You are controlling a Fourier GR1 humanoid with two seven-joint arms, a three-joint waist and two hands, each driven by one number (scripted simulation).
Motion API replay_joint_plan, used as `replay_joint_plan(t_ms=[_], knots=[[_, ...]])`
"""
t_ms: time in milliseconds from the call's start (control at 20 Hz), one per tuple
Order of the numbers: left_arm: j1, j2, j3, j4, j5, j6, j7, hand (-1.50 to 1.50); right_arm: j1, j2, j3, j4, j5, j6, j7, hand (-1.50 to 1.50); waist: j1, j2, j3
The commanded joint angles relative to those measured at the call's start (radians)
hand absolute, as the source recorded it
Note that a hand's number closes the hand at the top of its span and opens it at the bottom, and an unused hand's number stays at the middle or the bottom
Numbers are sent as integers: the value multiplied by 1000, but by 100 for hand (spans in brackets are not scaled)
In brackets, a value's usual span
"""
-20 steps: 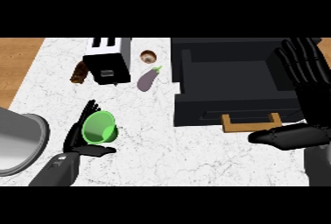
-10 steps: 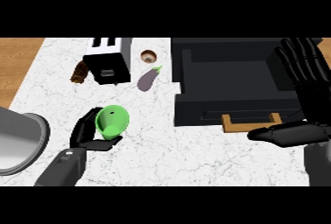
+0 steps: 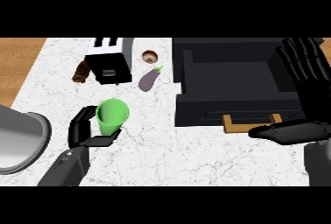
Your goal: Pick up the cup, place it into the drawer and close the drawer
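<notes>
My left hand (image 3: 86, 132) is shut on the green cup (image 3: 112, 114), fingers on its left side and thumb under its base. The cup is held above the marble counter (image 3: 194, 157), its open mouth tilted up toward the view. To the right stands the open black drawer (image 3: 226, 74), with a wooden handle (image 3: 252, 123) on its front. Over the drawer's right side my right hand (image 3: 309, 94) is open, fingers pointing up and thumb (image 3: 284, 131) stretched out beside the handle.
A black and white toaster (image 3: 110, 61), a brown item (image 3: 81, 72), a purple eggplant (image 3: 150, 80) and a small round brown thing (image 3: 150, 56) lie at the counter's back. A grey metal pot (image 3: 19, 140) sits at the left edge. Wooden floor (image 3: 16, 61) shows beyond the counter.
My left hand closed round the cup and carried it up and slightly right, the cup's mouth now turned more upward. The right hand stayed nearly still.
</notes>
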Motion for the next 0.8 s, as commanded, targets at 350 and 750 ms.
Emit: replay_joint_plan(t_ms=[350,750], knots=[[-132,-53,-62,-153,7,-131,32,150,54,-13,-7,-31,-9,15,26,-150,18,-15,4],[-226,-131,-155,-410,17,-109,297,150,56,-5,-20,-35,18,-13,11,-150,40,-23,5]])
